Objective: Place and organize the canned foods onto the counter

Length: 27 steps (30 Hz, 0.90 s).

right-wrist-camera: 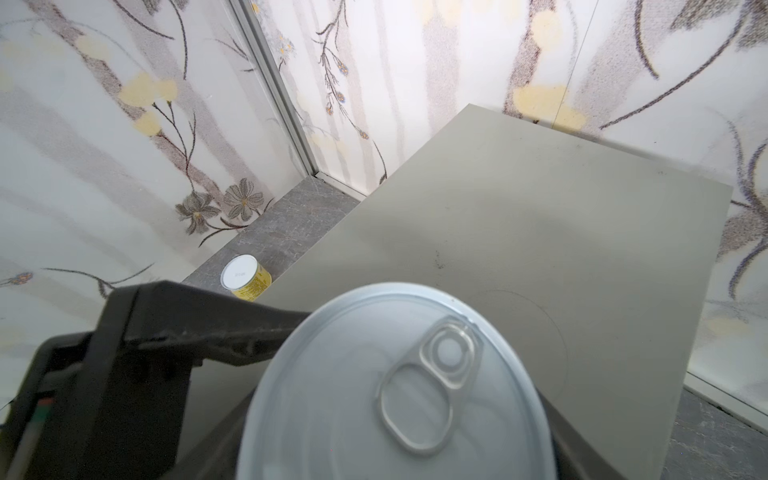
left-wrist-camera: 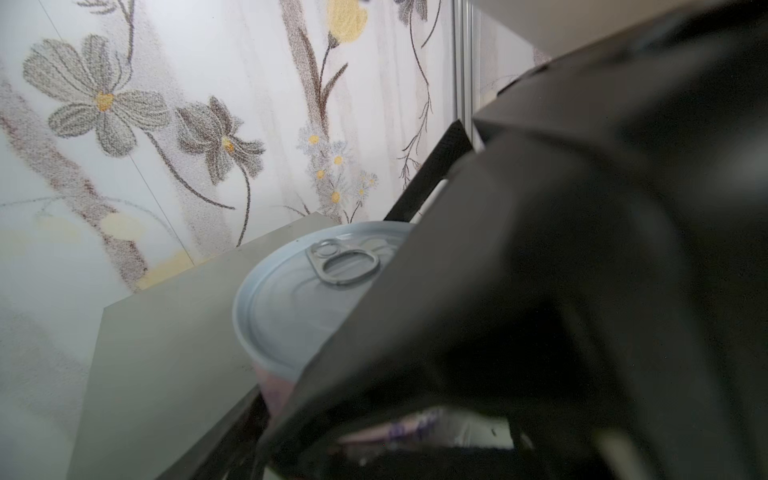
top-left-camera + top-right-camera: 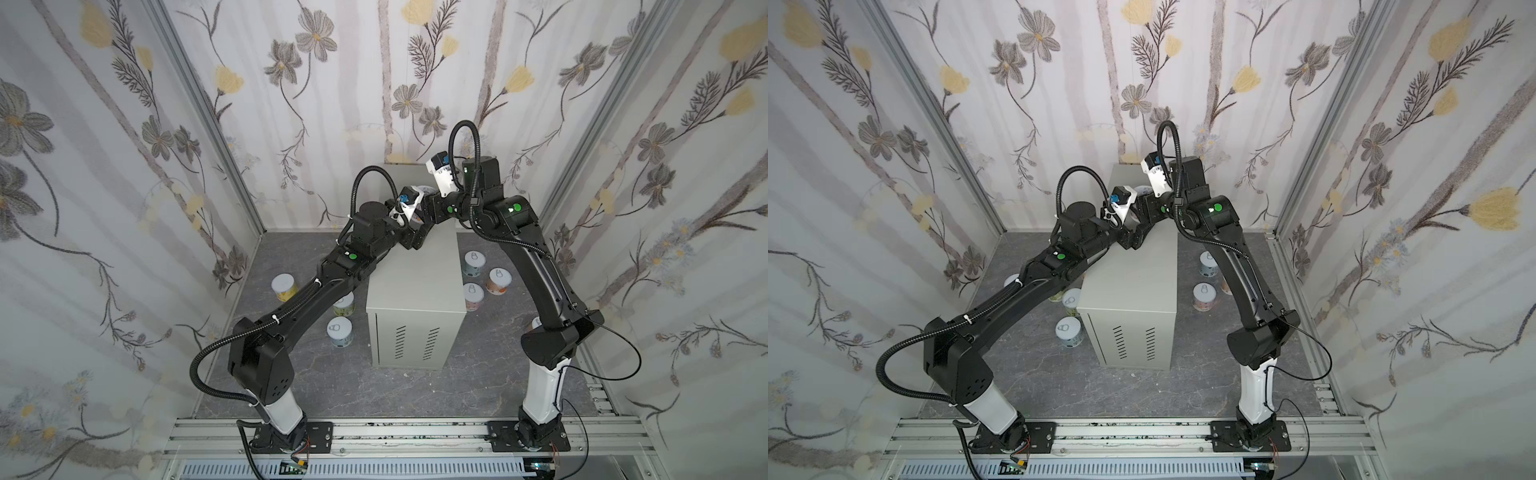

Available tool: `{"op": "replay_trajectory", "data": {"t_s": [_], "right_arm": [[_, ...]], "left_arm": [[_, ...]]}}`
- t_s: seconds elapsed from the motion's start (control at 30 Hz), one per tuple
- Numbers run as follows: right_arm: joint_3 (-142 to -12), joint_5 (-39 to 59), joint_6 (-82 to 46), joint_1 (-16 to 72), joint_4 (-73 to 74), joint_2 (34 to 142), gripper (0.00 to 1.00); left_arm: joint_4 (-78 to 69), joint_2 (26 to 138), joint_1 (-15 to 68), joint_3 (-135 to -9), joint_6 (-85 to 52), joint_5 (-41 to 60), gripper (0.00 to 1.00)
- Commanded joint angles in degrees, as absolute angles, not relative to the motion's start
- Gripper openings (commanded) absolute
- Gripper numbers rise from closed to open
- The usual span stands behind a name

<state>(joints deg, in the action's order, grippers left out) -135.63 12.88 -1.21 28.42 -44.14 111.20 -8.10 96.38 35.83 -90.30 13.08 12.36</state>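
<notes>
Room: walls point(image 3: 332, 83) close in behind and on both sides of the tabletop; pale covering printed with grey and yellow flowers, silver posts in the corners.
Floor point(image 3: 332, 386): dark grey, marbled, matt, all around the tabletop.
Tabletop point(image 3: 432, 270): flat matt top of a tall grey-beige metal cabinet, boxy and sharp-edged, with a faint ring mark and dark specks. There are 2 columns of vent slits point(image 3: 415, 343) on the near face.
Pink-label can point(image 2: 299, 307): short cylinder with a silvery-white pull-tab lid, above the tabletop's far half, between both claws. I cannot tell whether its base rests there.
Left claw point(image 3: 420, 212): black; 1 finger lies along the can's side. Gripping or loose, I cannot tell.
Right claw point(image 3: 435, 203): black, around the same can; its hold cannot be told either.
Left of the tabletop, on the floor: yellow can point(image 3: 284, 286) with a plain disc on top, green can point(image 3: 344, 307), pale blue can point(image 3: 339, 332).
Right of the tabletop, on the floor: teal can point(image 3: 474, 263), orange can point(image 3: 499, 280), cream-pink can point(image 3: 473, 296), all 3 upright with tabs up.
</notes>
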Motion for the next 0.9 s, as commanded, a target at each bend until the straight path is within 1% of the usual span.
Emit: {"op": "replay_trajectory", "data": {"t_s": [0.0,0.17,0.27,0.33,0.37,0.43,0.47,0.63,0.87], "right_arm": [[-132.16,14.37,1.08,28.87,-42.98,110.68,0.74],[-129.17,13.87,0.57,28.79,-40.66,109.42,0.65],[-128.37,13.28,0.44,28.74,-40.0,109.07,0.62],[-127.73,12.7,0.4,28.65,-39.52,108.82,0.61],[-127.41,12.18,0.35,28.52,-39.3,108.73,0.6],[-126.65,11.15,0.27,28.42,-38.54,108.56,0.58],[-126.06,10.4,0.18,28.27,-37.91,108.46,0.58],[-121.91,7.21,-0.13,27.83,-34.07,107.67,0.56],[-120.06,3.56,-0.94,26.64,-30.12,108.93,0.56]], "left_arm": [[-7.49,96.87,36.06,-90.48,14.06,19.5,0.86],[-7.21,96.86,36.03,-90.44,14.06,19.16,0.88],[-7.12,96.97,35.95,-90.53,13.97,18.68,0.9],[-6.82,97.01,35.77,-90.69,13.89,18.83,0.93],[-6.56,96.91,35.75,-90.7,13.89,18.83,0.96],[-6.24,96.59,35.57,-90.58,14.04,18.64,1.0],[-6.2,96.2,35.47,-90.32,14.06,18.47,1.0],[-5.91,92.42,33.32,-87.54,14.11,19.06,1.0],[-4.72,83.11,28.57,-81.1,14.07,18.73,1.0]]}}
